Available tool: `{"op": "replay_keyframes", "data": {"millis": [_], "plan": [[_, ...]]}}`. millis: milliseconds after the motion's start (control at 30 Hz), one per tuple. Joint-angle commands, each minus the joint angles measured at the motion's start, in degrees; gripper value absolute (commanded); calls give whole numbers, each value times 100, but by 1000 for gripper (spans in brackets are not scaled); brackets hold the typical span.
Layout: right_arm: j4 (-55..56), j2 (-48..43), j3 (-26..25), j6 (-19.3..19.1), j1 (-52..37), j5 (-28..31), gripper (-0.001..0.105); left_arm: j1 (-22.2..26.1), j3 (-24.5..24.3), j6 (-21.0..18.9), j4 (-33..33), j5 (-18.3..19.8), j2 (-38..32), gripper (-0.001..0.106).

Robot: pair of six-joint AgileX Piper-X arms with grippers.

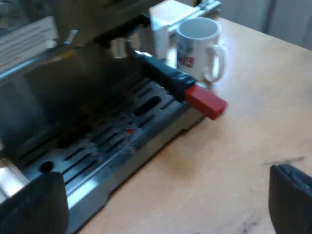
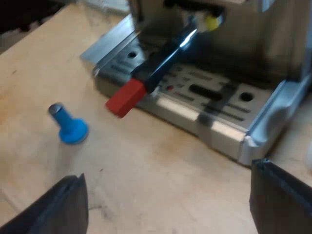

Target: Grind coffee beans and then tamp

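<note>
The espresso machine [image 1: 73, 97] [image 2: 234, 44] stands on a wooden table, its slotted drip tray [image 1: 112, 141] [image 2: 209, 105] facing me. The metal holder is locked into the machine's front; its dark handle [image 1: 161, 73] [image 2: 163, 58] sticks out over the tray and ends in red [image 1: 205, 102] [image 2: 126, 98]. A blue tamper [image 2: 70, 127] stands on the table near the red end. My left gripper [image 1: 165, 207] is open above the table at the tray's edge, holding nothing. My right gripper [image 2: 168, 207] is open too, over bare table before the tray.
A white mug [image 1: 201, 48] with red print stands beside the machine, close to the holder's handle. A light box [image 1: 168, 22] sits behind the mug. The wooden table [image 1: 243, 161] [image 2: 146, 170] spreads out before the drip tray.
</note>
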Motion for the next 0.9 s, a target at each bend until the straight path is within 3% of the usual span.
{"op": "replay_keyframes", "data": {"millis": [33,200,333,467,533,700,900], "plan": [[-120,152,-52,-67,241,12,70,-143,-44,134,-67,77,185,84],[-330,490,-52,-67,923,442,70,-277,-44,238,-67,146,439,84],[-619,665,-52,-67,1478,704,70,-276,-44,238,-108,564,698,84],[-757,859,-52,-67,1988,958,70,-276,57,238,-424,632,826,84],[-771,961,-52,-67,2273,1072,70,-276,152,238,-586,708,863,84],[-811,1309,-52,-67,3106,1570,70,-276,530,238,-936,1354,865,84],[-999,1691,-52,133,3962,2329,70,-276,941,238,-1028,1365,873,84]]}}
